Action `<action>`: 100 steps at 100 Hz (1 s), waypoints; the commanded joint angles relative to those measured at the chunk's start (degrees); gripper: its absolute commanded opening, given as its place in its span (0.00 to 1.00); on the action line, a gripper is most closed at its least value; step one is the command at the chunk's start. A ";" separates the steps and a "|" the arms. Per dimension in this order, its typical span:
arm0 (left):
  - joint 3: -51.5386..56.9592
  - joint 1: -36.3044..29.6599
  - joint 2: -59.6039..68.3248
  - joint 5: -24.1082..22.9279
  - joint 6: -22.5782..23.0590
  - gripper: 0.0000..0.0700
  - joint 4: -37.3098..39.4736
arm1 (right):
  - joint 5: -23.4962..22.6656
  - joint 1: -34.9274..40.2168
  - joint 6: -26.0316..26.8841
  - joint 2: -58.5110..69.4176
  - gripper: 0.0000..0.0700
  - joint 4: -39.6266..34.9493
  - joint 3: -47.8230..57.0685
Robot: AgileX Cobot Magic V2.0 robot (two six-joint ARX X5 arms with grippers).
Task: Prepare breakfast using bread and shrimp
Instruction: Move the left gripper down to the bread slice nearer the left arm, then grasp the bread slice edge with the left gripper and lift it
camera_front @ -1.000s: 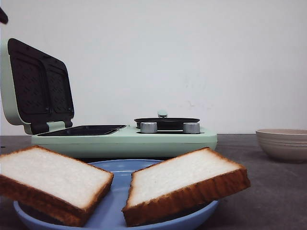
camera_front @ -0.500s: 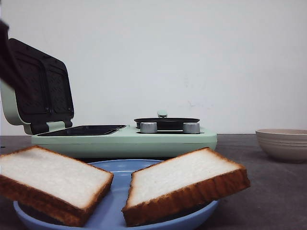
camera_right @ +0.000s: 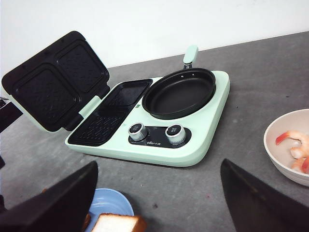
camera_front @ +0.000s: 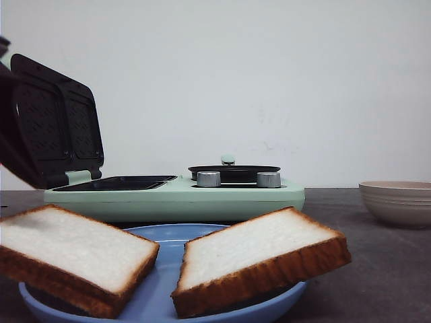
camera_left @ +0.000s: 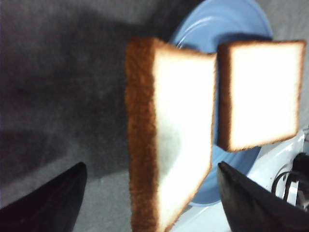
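Two thick white bread slices with brown crusts (camera_front: 74, 259) overhang the round blue plate's rim (camera_front: 161, 303), a narrow gap between them. Left gripper (camera_left: 149, 203) hovers released above one slice, fingers wide apart. Right gripper (camera_right: 159, 203) spreads released over bare grey tabletop (camera_right: 203, 193); orange shrimp (camera_right: 293, 142) sit in the beige bowl (camera_right: 277, 162) beside the green breakfast maker (camera_right: 145, 116).

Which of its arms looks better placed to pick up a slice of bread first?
The left, I'd guess. Its open fingers hang right over the nearer bread on the blue plate. The right fingers look over the sandwich maker and shrimp instead.
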 commanded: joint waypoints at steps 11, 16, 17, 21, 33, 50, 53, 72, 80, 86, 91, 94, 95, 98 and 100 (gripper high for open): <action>1.03 -1.46 3.45 0.50 0.83 0.67 2.10 | 0.02 0.11 0.33 0.13 0.72 0.55 0.55; 1.03 -1.92 4.26 0.50 0.83 0.65 2.73 | 0.04 0.11 0.33 0.13 0.72 0.55 0.55; 1.03 -2.03 4.42 0.50 0.83 0.64 2.82 | 0.04 0.11 0.33 0.13 0.72 0.55 0.55; 1.03 -2.34 4.94 0.50 0.83 0.56 3.10 | 0.04 0.11 0.33 0.13 0.72 0.55 0.55; 1.03 -2.82 5.86 0.48 0.85 0.32 3.08 | 0.04 0.11 0.33 0.13 0.72 0.52 0.55; 1.07 -2.82 5.88 0.52 0.85 0.00 3.10 | 0.04 0.11 0.33 0.13 0.72 0.48 0.55; 1.07 -2.82 5.88 0.52 0.87 0.00 3.13 | 0.04 0.11 0.33 0.13 0.72 0.46 0.55; 1.18 -2.82 5.75 1.62 1.64 0.00 3.08 | 0.04 0.11 0.33 0.13 0.72 0.20 0.55; 1.53 -2.82 5.25 2.58 2.58 0.00 2.95 | 0.04 0.11 0.33 0.13 0.72 -0.02 0.55; 1.90 -2.82 4.63 3.69 3.28 0.00 2.93 | 0.07 0.11 0.31 0.13 0.72 -0.17 0.55; 2.32 -2.82 4.22 5.05 3.26 0.00 3.10 | 0.09 0.11 0.28 0.13 0.72 -0.31 0.55; 2.64 -2.82 3.96 5.64 3.26 0.00 3.15 | 0.11 0.11 0.26 0.13 0.72 -0.37 0.55; 2.78 -2.82 3.85 5.77 3.26 0.00 3.15 | 0.11 0.11 0.26 0.13 0.72 -0.37 0.55; 3.21 -2.80 3.58 5.95 3.26 0.00 3.19 | 0.20 0.11 0.17 0.13 0.72 -0.39 0.55; 3.52 -2.82 3.43 5.95 3.23 0.00 3.30 | 0.24 0.11 0.11 0.13 0.72 -0.39 0.55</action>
